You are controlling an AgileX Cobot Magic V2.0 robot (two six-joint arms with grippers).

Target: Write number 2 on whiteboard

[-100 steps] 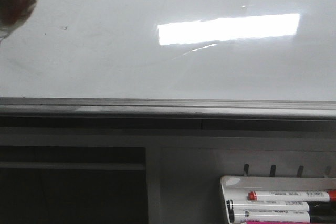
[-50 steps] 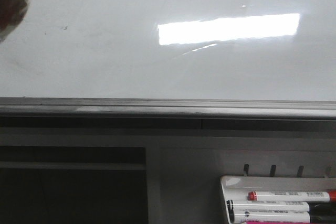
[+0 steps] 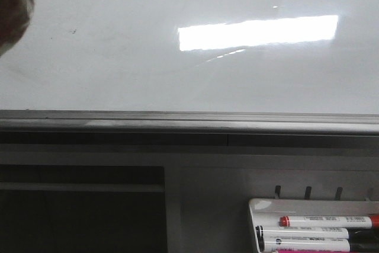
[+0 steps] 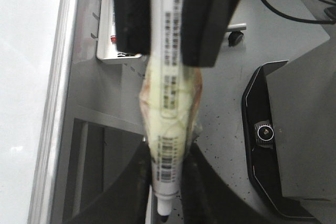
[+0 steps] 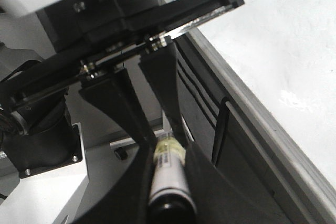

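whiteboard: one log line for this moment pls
whiteboard: no 2 drawn | left gripper: shut on marker | right gripper: shut on same marker

Marker [image 4: 167,103], left wrist view: printed label and barcode, characters too blurred to read. Tray markers [image 3: 308,235], front view: small illegible print. No legible text elsewhere.

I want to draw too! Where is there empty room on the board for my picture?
Most of the whiteboard is bare, from the blurry shape in the top left corner across to the right, above the grey frame edge. The marker tray below is crowded with pens.
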